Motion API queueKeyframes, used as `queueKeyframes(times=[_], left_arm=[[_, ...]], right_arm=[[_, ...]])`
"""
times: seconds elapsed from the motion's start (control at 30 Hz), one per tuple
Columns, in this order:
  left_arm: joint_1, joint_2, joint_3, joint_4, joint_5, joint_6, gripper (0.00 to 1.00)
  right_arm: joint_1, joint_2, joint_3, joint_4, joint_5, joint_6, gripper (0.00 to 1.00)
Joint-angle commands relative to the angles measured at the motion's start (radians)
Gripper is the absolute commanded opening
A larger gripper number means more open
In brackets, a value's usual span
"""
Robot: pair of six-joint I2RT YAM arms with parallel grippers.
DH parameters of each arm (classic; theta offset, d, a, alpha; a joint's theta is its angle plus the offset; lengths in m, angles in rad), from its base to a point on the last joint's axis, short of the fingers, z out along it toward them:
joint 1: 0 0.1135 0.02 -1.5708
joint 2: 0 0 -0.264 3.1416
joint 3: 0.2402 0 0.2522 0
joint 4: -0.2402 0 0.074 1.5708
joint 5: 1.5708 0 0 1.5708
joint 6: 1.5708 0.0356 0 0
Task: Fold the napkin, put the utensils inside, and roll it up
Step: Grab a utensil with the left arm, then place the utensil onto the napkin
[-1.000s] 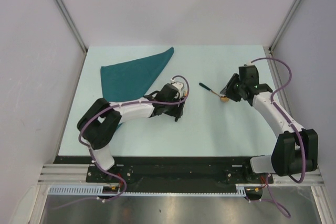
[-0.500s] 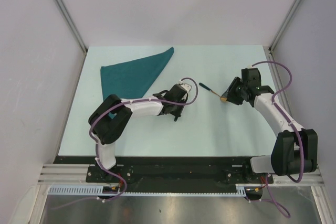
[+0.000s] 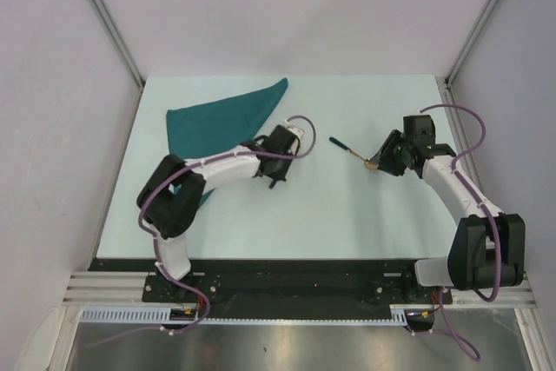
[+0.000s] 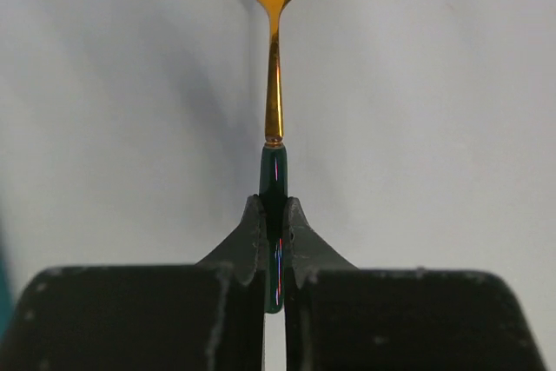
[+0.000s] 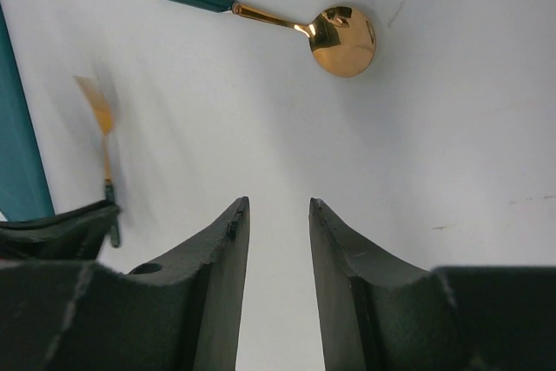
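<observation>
The teal napkin lies folded in a triangle at the table's far left. My left gripper is shut on the dark green handle of a gold-headed fork, which points straight out from the jaws. From above, the left gripper sits just right of the napkin's near edge. A gold spoon with a dark green handle lies on the table ahead of my right gripper, which is open with nothing in it. From above, the spoon lies just left of the right gripper.
The pale table top has raised metal frame posts at its back corners. In the right wrist view the fork looks blurred beside the napkin's edge, with the left gripper's dark body below it.
My left gripper has closed on the fork's handle and shifted left, towards the napkin. The right arm has crept slightly right, away from the spoon, its jaws unchanged.
</observation>
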Motion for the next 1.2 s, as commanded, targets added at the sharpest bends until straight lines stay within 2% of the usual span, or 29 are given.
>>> queueKeyframes(times=[0.0, 0.23, 0.37, 0.47, 0.6, 0.9, 1.17], left_arm=[[0.17, -0.149, 0.098, -0.073, -0.015, 0.108, 0.0], [0.444, -0.141, 0.176, -0.154, 0.068, 0.262, 0.0], [0.522, -0.069, 0.219, -0.19, 0.101, 0.364, 0.0], [0.556, 0.006, 0.265, -0.216, 0.093, 0.421, 0.0], [0.599, 0.046, 0.285, -0.196, 0.192, 0.444, 0.0], [0.635, 0.097, 0.279, -0.174, 0.219, 0.464, 0.0], [0.635, 0.135, 0.264, -0.177, 0.182, 0.474, 0.0]], right_arm=[[-0.01, 0.006, -0.001, 0.034, -0.018, -0.021, 0.39], [-0.017, 0.048, 0.0, 0.07, -0.056, -0.017, 0.38], [-0.017, 0.071, 0.011, 0.092, -0.086, -0.01, 0.38], [-0.017, 0.075, 0.009, 0.104, -0.09, -0.009, 0.38], [-0.018, 0.087, 0.011, 0.1, -0.099, -0.018, 0.38], [-0.02, 0.078, -0.003, 0.086, -0.089, -0.027, 0.39], [-0.018, 0.069, -0.006, 0.083, -0.087, -0.023, 0.39]])
